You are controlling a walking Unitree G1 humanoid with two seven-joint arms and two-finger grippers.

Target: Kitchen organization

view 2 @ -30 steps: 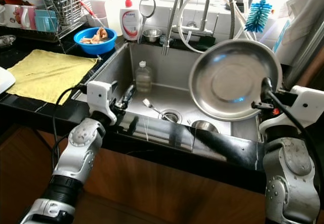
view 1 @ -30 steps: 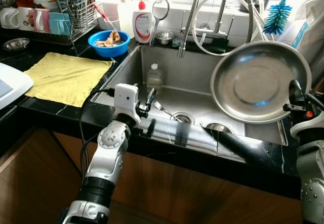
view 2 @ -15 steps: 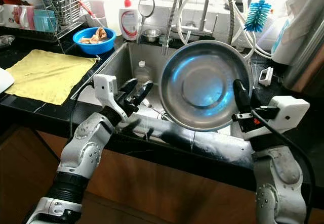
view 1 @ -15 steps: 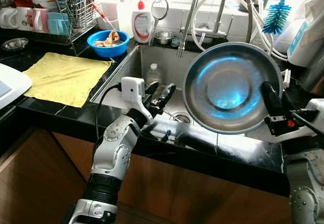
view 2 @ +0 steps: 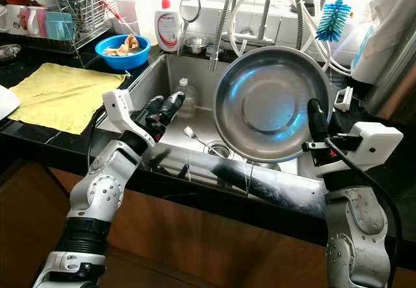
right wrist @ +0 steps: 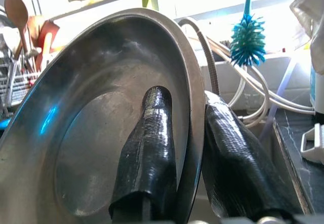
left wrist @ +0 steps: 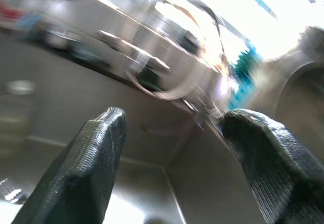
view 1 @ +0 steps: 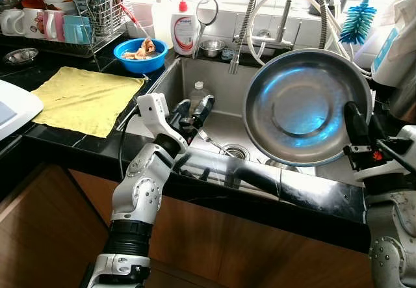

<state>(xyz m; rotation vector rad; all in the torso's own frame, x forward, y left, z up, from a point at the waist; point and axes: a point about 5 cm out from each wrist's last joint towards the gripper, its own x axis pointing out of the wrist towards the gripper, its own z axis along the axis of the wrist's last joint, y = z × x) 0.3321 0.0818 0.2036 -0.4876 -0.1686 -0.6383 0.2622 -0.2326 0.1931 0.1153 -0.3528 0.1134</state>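
A large steel bowl (view 1: pixel 302 109) hangs tilted on its edge above the right half of the sink (view 1: pixel 166 83), its hollow facing me. My right gripper (right wrist: pixel 190 102) is shut on the bowl's rim at its right side, one finger (right wrist: pixel 149 148) inside and one outside. My left gripper (view 1: pixel 195 104) stands open over the sink's front left corner, nothing between its fingers (left wrist: pixel 96 153), a hand's width left of the bowl. A fork (view 1: pixel 209 139) lies on the sink floor near the drain. A small clear bottle (view 1: pixel 197 93) stands against the sink's back wall.
A yellow cloth (view 1: pixel 84 96) lies on the black counter at left, and a blue bowl (view 1: pixel 140 51) with scraps sits behind it. A dish rack (view 1: pixel 97 12) and mugs fill the back left. Soap bottle (view 1: pixel 184 31), tap hose (view 1: pixel 244 25) and blue brush (view 1: pixel 357 21) line the back.
My right gripper carried the steel bowl left over the sink, then slightly back right. My left gripper rose a little over the sink's front left corner, fingers spread.
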